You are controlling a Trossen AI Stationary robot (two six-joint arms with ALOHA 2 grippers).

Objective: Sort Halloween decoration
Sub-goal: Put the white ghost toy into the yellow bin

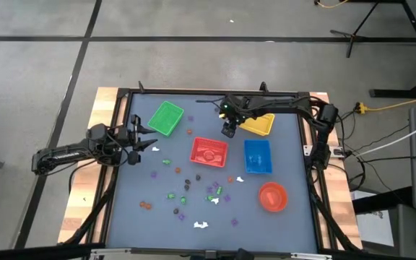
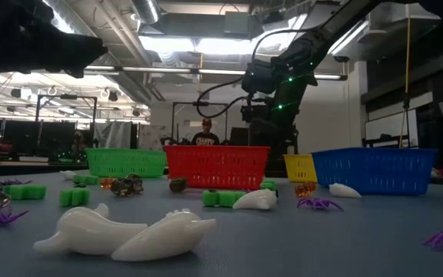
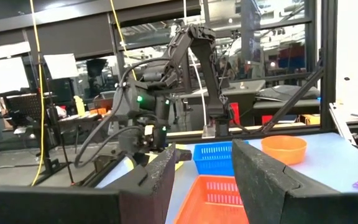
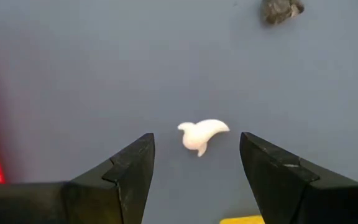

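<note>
Sorting barely begun: most Halloween decoration [image 1: 193, 191] still litters the desk [image 1: 295, 217]. Right gripper [image 4: 197, 158], jaws wide and empty, hovers over a white trinket [image 4: 202, 134]; left gripper [image 1: 150, 148], jaws part-open, apparently empty, waits.

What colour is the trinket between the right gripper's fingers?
White; the ghost-shaped trinket on the mat shows best in the right wrist view.

white trinket [image 4: 202, 135], red basket [image 1: 209, 152], grey table [image 1: 287, 224]
</note>
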